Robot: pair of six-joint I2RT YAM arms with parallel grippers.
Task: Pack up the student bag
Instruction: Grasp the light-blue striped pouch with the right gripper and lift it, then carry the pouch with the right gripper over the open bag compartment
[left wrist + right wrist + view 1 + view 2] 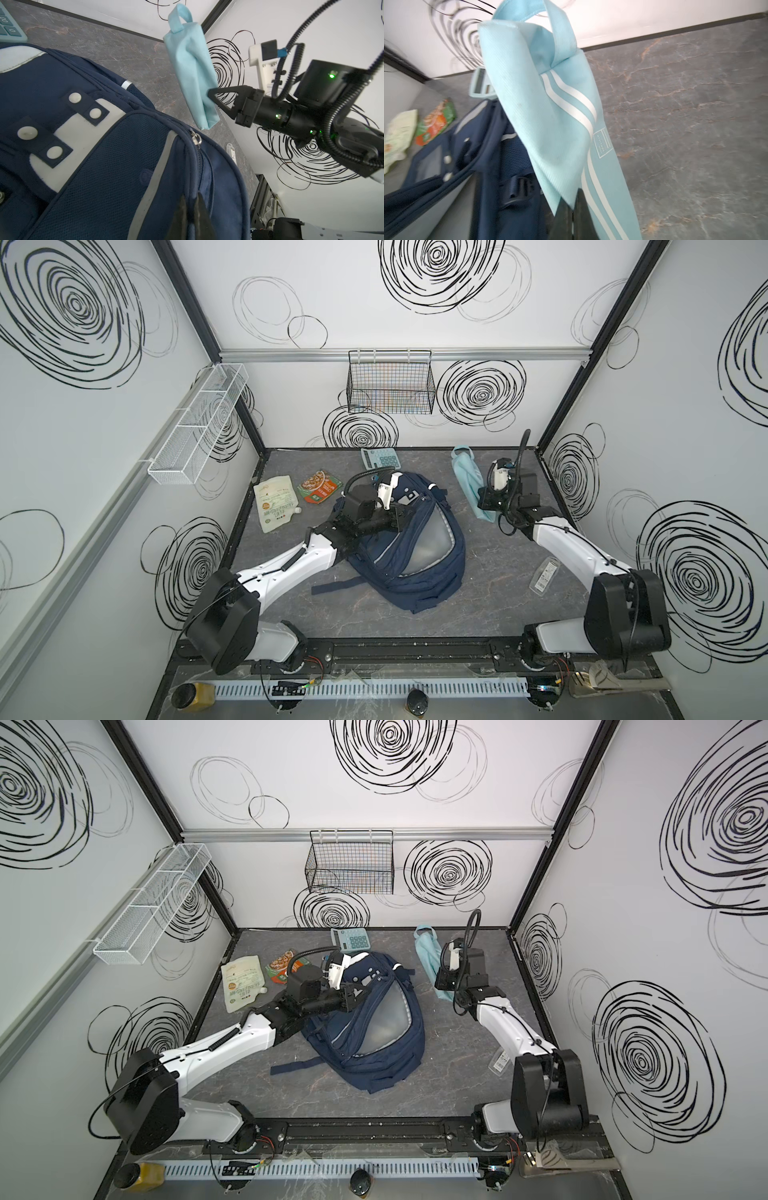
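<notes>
A glossy white pouch [276, 502] is lying by the table's [498, 597] left edge. The left gripper [191, 197], its arm stretching low, is pinching the rim of the navy fabric student bag [415, 568], which is slumping open mid-table. Bare marbled surface is lying rightward. The right gripper [210, 93], wrist bent, is clamping the soft light blue fabric pouch [467, 477].

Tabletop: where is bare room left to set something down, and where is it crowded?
Widest bare patch: the table between student bag and front rail. Another lies between the bag and the clear packet. Crowded: far left, where white pouch, orange pouch and calculator sit close to the bag.
</notes>
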